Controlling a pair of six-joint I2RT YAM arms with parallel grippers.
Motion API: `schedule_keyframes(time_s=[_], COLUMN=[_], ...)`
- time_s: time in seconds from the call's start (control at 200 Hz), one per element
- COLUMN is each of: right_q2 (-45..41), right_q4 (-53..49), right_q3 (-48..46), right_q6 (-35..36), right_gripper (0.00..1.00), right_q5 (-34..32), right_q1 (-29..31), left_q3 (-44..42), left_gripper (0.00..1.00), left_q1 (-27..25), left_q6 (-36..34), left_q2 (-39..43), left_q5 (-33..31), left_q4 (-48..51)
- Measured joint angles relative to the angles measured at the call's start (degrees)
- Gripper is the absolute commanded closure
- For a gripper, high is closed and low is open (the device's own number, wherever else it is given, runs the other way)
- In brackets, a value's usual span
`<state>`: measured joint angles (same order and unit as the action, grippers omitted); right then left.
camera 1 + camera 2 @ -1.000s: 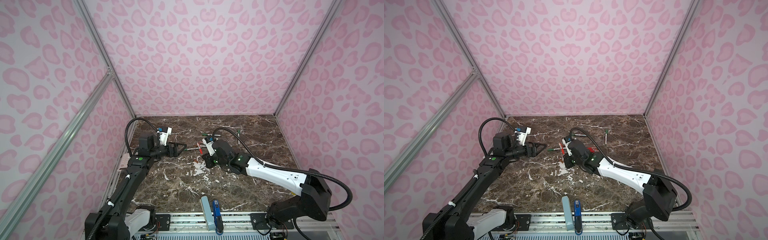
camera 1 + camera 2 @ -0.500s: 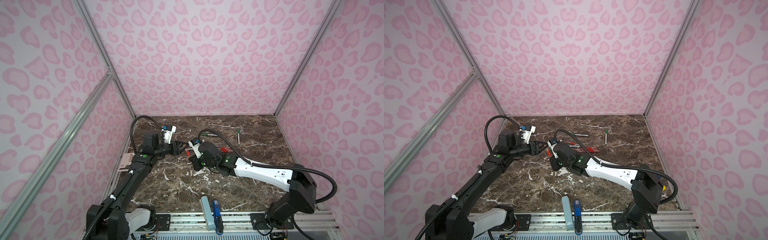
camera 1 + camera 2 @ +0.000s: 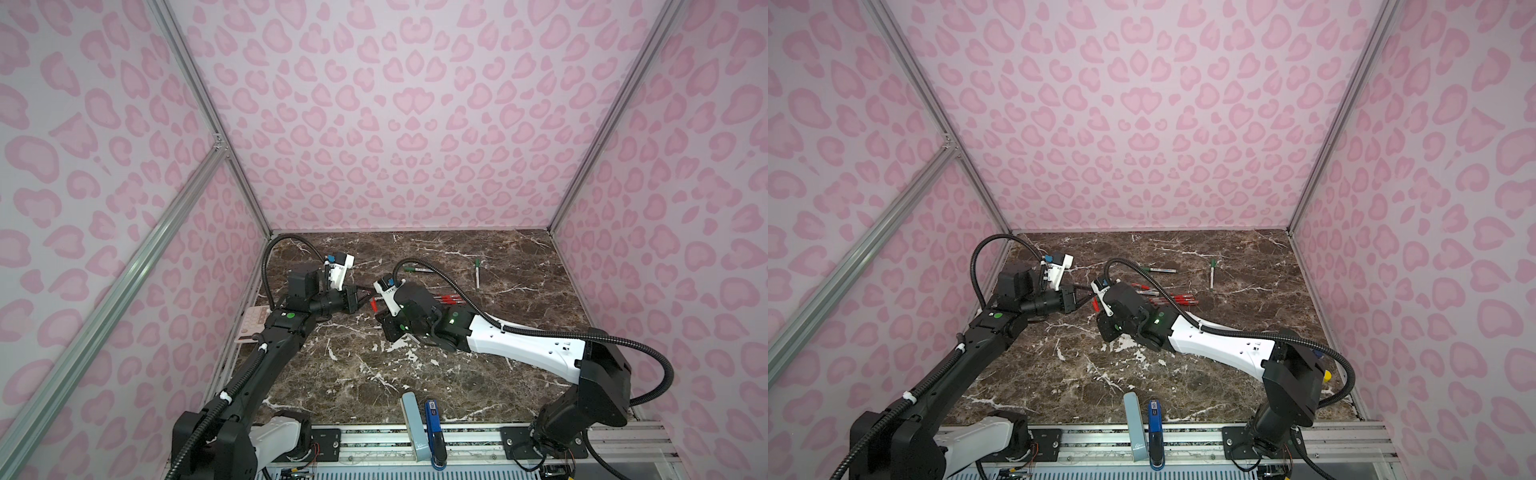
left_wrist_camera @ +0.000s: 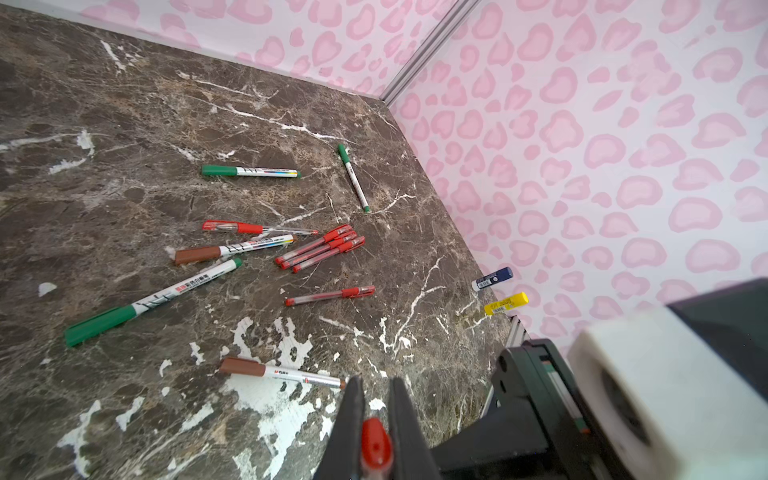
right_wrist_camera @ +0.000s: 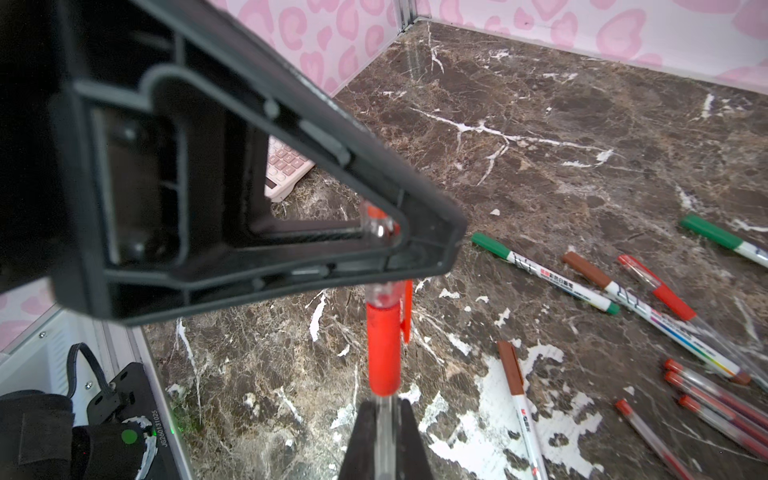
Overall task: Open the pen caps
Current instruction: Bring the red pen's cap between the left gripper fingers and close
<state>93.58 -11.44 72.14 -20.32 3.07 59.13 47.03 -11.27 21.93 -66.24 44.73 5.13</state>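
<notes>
A clear-barrelled red pen is held in the air between both grippers. My right gripper (image 5: 383, 405) is shut on its clear barrel (image 5: 385, 419), just behind the red pen cap (image 5: 384, 349). My left gripper (image 4: 376, 384) is shut on the far end of that cap (image 4: 376, 444). In both top views the left gripper (image 3: 365, 296) and the right gripper (image 3: 379, 311) meet tip to tip at the table's left middle. Capped pens lie on the marble: green-capped markers (image 4: 219, 170) (image 4: 99, 324), brown-capped markers (image 4: 197, 254) (image 4: 243, 368), and several red pens (image 4: 320, 249).
A pink calculator (image 3: 253, 328) lies by the left wall under the left arm. A pale blue bar (image 3: 413, 424) and a blue stapler-like object (image 3: 433, 428) sit at the front edge. Small yellow (image 4: 505, 303) and dark blue (image 4: 492, 278) tubes lie at the right wall.
My right arm carried the red pen leftward toward the left gripper. The left gripper reached in and went from wide open to shut on the cap's end.
</notes>
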Motion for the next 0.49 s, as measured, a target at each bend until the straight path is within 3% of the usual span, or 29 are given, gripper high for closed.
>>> schedule_keyframes(time_s=[0.21,0.385,0.495], right_q2=[0.5,3.0,4.7], right_q4=[0.5,0.6,0.3], right_q3=[0.2,2.2,3.1], right_q6=[0.2,0.7,1.2], right_gripper=[0.79,0.8,0.88], right_q5=[0.0,0.0,0.2], right_q1=[0.0,-0.3,-0.3], left_q3=[-0.6,-0.6,-0.6], left_gripper=[0.97,0.97,0.97], left_q1=[0.0,0.1,0.1], left_q6=[-0.1,-0.2,-0.1], left_q2=[0.5,0.5,0.5], left_q5=[-1.4,-1.7,-1.7], left_q4=[-0.5,-0.3,-0.5])
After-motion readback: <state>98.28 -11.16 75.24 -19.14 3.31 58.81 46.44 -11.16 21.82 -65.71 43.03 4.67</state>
